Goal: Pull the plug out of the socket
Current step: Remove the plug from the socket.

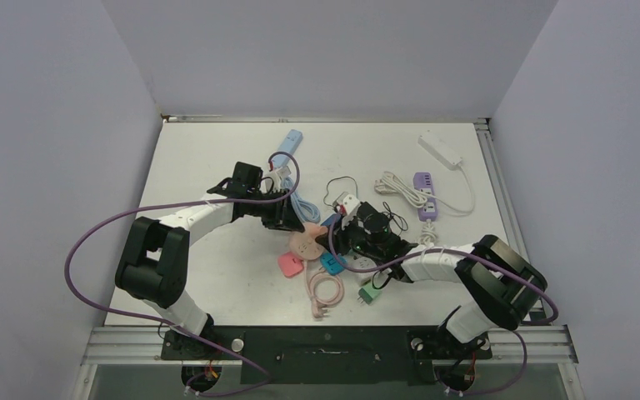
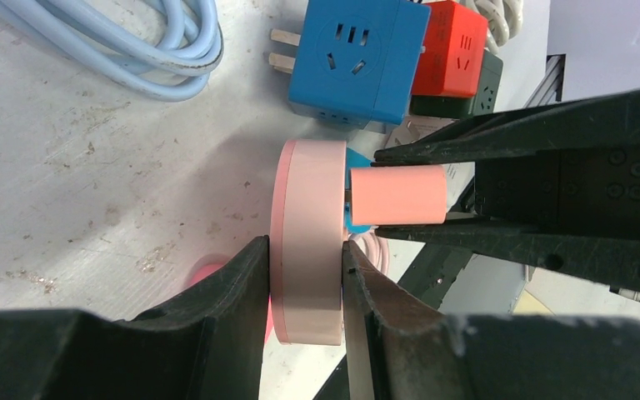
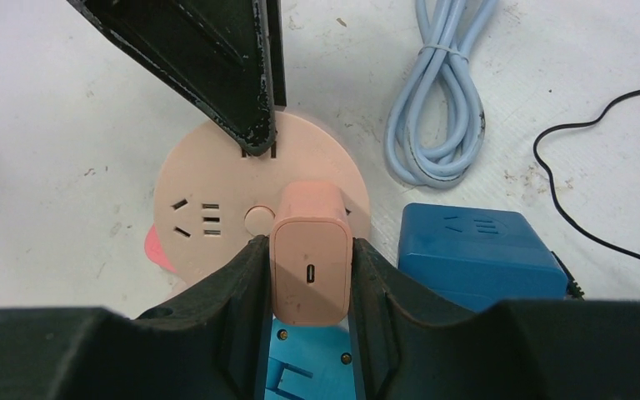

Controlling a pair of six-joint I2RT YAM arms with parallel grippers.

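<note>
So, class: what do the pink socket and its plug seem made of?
The pink socket looks like moulded plastic, matte: smooth flat face, cleanly cut slots. The pink plug is probably the same plastic, faintly satin: rounded edges, even colour, soft sheen.

plug (image 3: 311, 250) right of socket (image 3: 208, 192) | cube adapter (image 3: 479, 250) right of socket | coiled cable (image 3: 437, 108) behind adapter

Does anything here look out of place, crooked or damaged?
Nothing spilled or broken. One oddity: the pink plug sits slightly out of the round pink socket, with a thin gap showing between them.
</note>
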